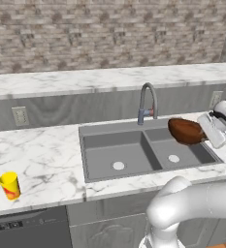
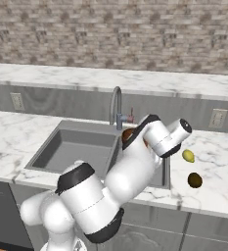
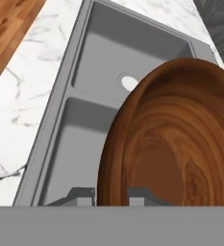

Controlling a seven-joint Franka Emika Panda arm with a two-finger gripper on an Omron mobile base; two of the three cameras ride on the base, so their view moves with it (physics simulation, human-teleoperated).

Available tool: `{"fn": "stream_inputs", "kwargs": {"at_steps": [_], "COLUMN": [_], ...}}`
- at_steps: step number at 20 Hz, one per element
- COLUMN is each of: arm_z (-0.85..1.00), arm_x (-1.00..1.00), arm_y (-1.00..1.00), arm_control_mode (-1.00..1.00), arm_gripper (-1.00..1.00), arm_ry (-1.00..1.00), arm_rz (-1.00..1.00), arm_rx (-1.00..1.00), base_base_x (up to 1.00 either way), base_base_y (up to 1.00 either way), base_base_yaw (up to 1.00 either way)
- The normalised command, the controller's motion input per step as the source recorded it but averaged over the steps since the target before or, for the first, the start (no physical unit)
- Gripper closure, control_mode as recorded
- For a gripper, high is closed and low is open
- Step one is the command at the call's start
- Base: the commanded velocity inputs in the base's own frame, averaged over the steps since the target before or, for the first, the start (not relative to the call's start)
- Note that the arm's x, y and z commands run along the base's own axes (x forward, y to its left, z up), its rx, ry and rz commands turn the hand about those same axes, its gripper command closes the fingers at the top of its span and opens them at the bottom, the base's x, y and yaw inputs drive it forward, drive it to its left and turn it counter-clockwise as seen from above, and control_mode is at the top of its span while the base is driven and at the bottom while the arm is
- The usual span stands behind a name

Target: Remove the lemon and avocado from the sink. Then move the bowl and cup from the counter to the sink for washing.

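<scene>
I have the bowl (image 3: 176,139) in the claw (image 3: 111,194): in the hand view its reddish-brown rim runs down between the two dark finger tips, one inside the bowl and one outside, so the jaws are narrowed onto the bowl's wall. From the left base view the bowl (image 1: 186,131) hangs tilted in the air over the right basin of the sink (image 1: 109,154), near the base of the faucet (image 1: 147,101), with the white wrist just to its right. In the right base view I catch only a sliver of the bowl (image 2: 128,135) behind the arm's upper links, beside the faucet (image 2: 116,105).

Below the bowl, both grey basins lie bare apart from their white drains; the hand view shows one drain (image 3: 128,82) peeking past the bowl's edge.

The lemon (image 2: 188,156) sits on the marble table (image 2: 218,166) to the right of the sink (image 2: 71,147), and the avocado (image 2: 194,180) lies a little nearer to me on the same stretch, apart from the lemon.

The cup (image 1: 10,186) stands upright well off to the left of the sink, near the front edge of the table (image 1: 37,155).
</scene>
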Motion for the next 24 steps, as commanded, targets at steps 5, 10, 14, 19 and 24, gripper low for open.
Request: {"fn": "stream_inputs", "kwargs": {"at_steps": [5, 10, 14, 19, 24], "arm_z": [-0.10, -0.10, -0.10, -0.09, -0.10], "arm_x": [0.05, 0.08, 0.07, 0.07, 0.08], "arm_y": [0.05, 0.03, 0.01, 0.08, 0.05], "arm_control_mode": [-1.00, -1.00, -1.00, -1.00, -1.00], "arm_gripper": [1.00, 1.00, 1.00, 1.00, 1.00], "arm_ry": [-0.04, 0.00, 0.00, 0.00, -0.02], "arm_rz": [0.03, 0.03, 0.03, 0.02, 0.02], "arm_rx": [0.00, -0.01, -0.04, -0.06, -0.01], "base_base_x": [0.00, 0.00, 0.00, 0.00, 0.00], "base_base_y": [0.00, 0.00, 0.00, 0.00, 0.00], "base_base_yaw": [0.00, 0.00, 0.00, 0.00, 0.00]}}
